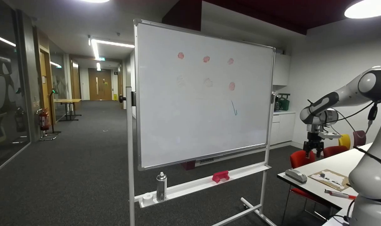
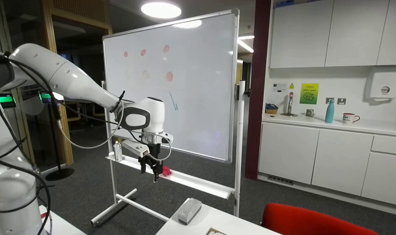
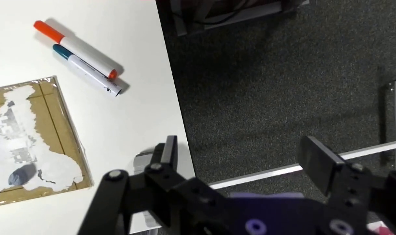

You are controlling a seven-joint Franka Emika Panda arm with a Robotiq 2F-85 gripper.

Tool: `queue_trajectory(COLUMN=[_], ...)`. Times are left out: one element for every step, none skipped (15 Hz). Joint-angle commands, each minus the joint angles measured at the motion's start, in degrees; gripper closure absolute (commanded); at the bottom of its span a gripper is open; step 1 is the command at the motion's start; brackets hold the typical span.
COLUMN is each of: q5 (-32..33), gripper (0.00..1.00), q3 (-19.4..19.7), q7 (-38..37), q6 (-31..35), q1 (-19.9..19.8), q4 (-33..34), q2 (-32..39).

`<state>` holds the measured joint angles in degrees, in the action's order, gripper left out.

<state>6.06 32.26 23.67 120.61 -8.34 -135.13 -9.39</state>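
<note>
Jaws gape wide, the grey eraser (image 2: 189, 211) lying lower, on the white table (image 2: 217, 217).

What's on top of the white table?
I see a red-capped marker, a teal-capped marker, cardboard with torn paper and a bluish lump, and a grey eraser, probably. In the wrist view, the end effector hides part of the eraser. What's under the cardboard is covered.

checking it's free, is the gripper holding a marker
No, the gripper hangs open and empty, while the orange-capped marker and teal-capped marker lie on the white table.
</note>
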Motion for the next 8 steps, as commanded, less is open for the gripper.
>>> queue_trajectory(q5=[-0.71,-2.31,-2.26,-3.67,-4.45,-5.20,-5.86,-6.33], gripper=[0.00,0.00,0.00,0.00,0.00,0.00,0.00,0.00], q3=[-3.44,-3.71,-4.47,-4.84,-5.15,-5.37,-5.53,-5.81], q7=[0.52,0.45,0.88,1.35,1.77,1.90,1.86,2.01], q6=[-0.15,3.00,4.98,7.56,9.81,11.66,14.33,15.74], q1=[-3.52,-3.58,-4.15,-4.36,-4.60,-4.77,-5.08,-5.54], q4=[0.10,-0.62,-0.62,-0.17,0.43,1.03,1.75,2.57], q2=[0.31,0.01,0.59,2.02,3.70,5.45,7.98,10.25])
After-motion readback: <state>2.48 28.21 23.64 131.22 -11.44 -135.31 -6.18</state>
